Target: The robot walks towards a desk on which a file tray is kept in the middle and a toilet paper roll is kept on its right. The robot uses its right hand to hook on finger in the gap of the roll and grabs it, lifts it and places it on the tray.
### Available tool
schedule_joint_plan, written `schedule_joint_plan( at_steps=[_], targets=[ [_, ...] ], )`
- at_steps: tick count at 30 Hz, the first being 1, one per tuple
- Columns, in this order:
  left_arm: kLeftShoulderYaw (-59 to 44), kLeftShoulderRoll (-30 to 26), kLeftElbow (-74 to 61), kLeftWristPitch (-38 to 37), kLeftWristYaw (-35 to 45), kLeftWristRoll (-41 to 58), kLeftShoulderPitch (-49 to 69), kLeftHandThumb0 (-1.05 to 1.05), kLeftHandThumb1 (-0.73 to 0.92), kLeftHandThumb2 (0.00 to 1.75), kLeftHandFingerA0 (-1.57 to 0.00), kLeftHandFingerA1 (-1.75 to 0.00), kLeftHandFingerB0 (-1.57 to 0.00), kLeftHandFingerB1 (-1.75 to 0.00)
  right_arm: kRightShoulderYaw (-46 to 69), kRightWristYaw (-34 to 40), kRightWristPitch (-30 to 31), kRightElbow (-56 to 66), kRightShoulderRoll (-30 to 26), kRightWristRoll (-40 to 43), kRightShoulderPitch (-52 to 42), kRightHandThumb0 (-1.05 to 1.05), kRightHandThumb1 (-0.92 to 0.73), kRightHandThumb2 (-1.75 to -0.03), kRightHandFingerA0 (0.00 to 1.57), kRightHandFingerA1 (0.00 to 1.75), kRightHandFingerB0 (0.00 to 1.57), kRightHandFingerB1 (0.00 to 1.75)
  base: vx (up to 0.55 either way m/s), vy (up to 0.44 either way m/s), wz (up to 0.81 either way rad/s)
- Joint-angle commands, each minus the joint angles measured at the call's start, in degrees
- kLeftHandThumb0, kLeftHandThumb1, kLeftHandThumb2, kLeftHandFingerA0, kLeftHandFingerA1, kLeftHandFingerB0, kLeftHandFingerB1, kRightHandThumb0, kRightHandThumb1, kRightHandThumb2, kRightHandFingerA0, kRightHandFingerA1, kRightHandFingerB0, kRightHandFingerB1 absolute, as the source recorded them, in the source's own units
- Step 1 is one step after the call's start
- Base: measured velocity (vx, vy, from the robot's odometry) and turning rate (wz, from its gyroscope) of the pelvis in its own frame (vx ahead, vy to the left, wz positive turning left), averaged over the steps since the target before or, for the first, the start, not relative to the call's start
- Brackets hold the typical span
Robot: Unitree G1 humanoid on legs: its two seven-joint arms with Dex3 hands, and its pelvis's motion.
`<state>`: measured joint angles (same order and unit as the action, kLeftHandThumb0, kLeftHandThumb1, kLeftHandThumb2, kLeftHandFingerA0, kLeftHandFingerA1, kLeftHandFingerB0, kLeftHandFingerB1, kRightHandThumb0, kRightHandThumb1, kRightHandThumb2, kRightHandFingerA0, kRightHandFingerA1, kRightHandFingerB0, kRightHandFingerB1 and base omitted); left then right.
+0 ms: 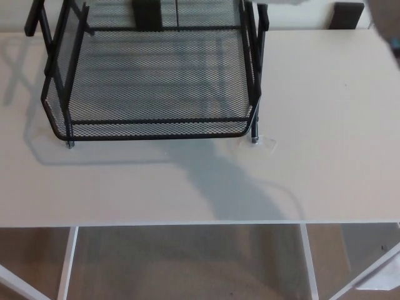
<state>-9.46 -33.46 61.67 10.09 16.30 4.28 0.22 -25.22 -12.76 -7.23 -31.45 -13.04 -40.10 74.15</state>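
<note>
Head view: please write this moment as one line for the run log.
desk: white | file tray: black mesh, holds nothing | toilet paper roll: not clearly visible | left hand, right hand: not in view

We counted one pale desk [325, 125] and one black mesh file tray [156, 128] standing on it. We saw two front feet [254, 136] under the tray, and one small clear patch [267, 143] beside the right foot.
</note>
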Motion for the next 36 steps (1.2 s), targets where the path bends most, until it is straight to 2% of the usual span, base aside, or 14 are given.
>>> schedule_joint_plan(
  at_steps=[1,6,7,8,9,13,14,16,21,22,24,27,28,36],
  targets=[
    [0.2,0.1,0.4,-1.7,-0.2,-1.1,-0.9,-0.9,0.72,1.2,-0.49,-0.83,-0.06,-0.59,-4.4,-6.8,0.0,-6.7,4.1,0.3,1.0,-0.36,-0.58,-0.57,0.82,1.53,0.9,0.62,0.0,0.0,0.0],
    [0.7,0.5,0.2,-2.9,0.5,-1.4,-0.5,-0.84,0.68,1.19,-0.46,-0.81,-0.07,-0.59,-8.0,-10.8,-0.6,-9.6,6.2,0.2,-0.1,-0.38,-0.54,-0.61,0.84,1.53,0.93,0.62,0.0,0.0,0.0],
    [0.7,0.4,-0.5,-2.3,1.0,-1.3,-0.2,-0.91,0.92,0.77,-0.34,-0.84,-0.1,-0.65,-8.4,-11.6,-0.4,-9.8,6.4,0.4,-0.1,-0.37,-0.59,-0.58,0.85,1.51,0.91,0.69,0.0,0.0,0.0],
    [0.6,0.4,-1.4,-1.8,1.1,-1.2,-0.1,-0.9,0.71,1.19,-0.43,-0.79,-0.05,-0.59,-8.9,-12.1,-0.4,-10.0,6.5,0.2,0.0,-0.34,-0.59,-0.62,0.81,1.49,0.9,0.78,0.0,0.0,0.0],
    [0.5,0.5,-1.8,-1.5,1.0,-1.1,-0.1,-0.88,0.7,1.18,-0.4,-0.77,-0.05,-0.59,-9.0,-12.7,-0.9,-10.2,6.6,0.7,-0.1,-0.31,-0.59,-0.65,0.86,1.45,0.9,0.85,0.0,0.0,0.0],
    [1.0,0.5,-2.6,-0.4,0.3,-1.9,-0.1,-0.95,0.71,1.03,-0.39,-0.79,-0.17,-0.64,-8.4,-14.7,0.2,-10.0,7.5,2.2,-0.6,-0.3,-0.63,-0.64,0.85,1.38,0.9,0.84,0.0,0.0,0.0],
    [1.2,0.5,-2.8,-0.6,0.4,-2.1,0.0,-0.92,0.92,0.72,-0.38,-0.84,-0.15,-0.64,-8.1,-15.4,0.1,-10.2,7.7,2.6,-0.6,-0.33,-0.64,-0.62,0.84,1.33,0.87,0.79,0.0,0.0,0.0],
    [1.5,0.5,-2.2,-1.3,0.4,-2.3,-0.1,-0.87,0.69,1.19,-0.49,-0.82,-0.1,-0.6,-7.3,-16.2,0.6,-10.6,8.3,3.6,-0.9,-0.31,-0.62,-0.63,0.84,1.28,0.87,0.82,0.0,0.0,0.0],
    [1.0,0.7,1.1,-3.5,0.9,-1.8,-0.6,-0.83,0.68,1.18,-0.42,-0.76,-0.07,-0.59,-6.2,-18.9,1.6,-11.5,8.8,4.7,-0.6,-0.19,-0.58,-0.76,0.89,1.2,0.86,0.83,0.0,0.0,0.0],
    [1.2,0.7,0.5,-3.0,0.7,-1.9,-0.5,-0.91,0.92,0.71,-0.39,-0.81,-0.11,-0.61,-6.0,-19.0,1.3,-11.7,8.5,4.9,-0.5,-0.2,-0.59,-0.74,0.91,1.16,0.85,0.79,0.0,0.0,0.0],
    [1.6,0.6,-0.4,-2.2,0.6,-2.3,-0.3,-0.94,0.71,1.05,-0.38,-0.75,-0.13,-0.62,-5.4,-17.8,1.2,-11.5,8.4,4.9,-0.9,-0.24,-0.62,-0.7,0.95,1.1,0.8,0.69,0.0,0.0,0.0],
    [1.2,0.4,-2.1,-1.9,1.4,-1.5,0.7,-0.92,0.92,0.69,-0.41,-0.84,-0.13,-0.65,-5.0,-15.7,0.9,-11.6,8.2,4.2,-1.5,-0.32,-0.68,-0.61,0.69,1.05,0.55,0.41,0.0,0.0,0.0],
    [1.1,0.6,-1.1,-2.6,1.0,-1.6,0.4,-0.94,0.7,1.03,-0.37,-0.75,-0.15,-0.63,-5.0,-17.3,1.4,-11.9,8.0,4.3,-0.8,-0.39,-0.66,-0.59,0.49,0.65,0.34,0.35,0.0,0.0,0.0],
    [1.7,0.2,0.5,-4.0,1.3,-2.4,0.0,-0.92,0.92,0.71,-0.4,-0.79,-0.16,-0.64,-5.8,-20.4,3.5,-11.3,6.9,2.9,1.4,-0.46,-0.6,-0.58,0.17,0.56,0.26,0.41,0.0,0.0,0.0]
  ],
)
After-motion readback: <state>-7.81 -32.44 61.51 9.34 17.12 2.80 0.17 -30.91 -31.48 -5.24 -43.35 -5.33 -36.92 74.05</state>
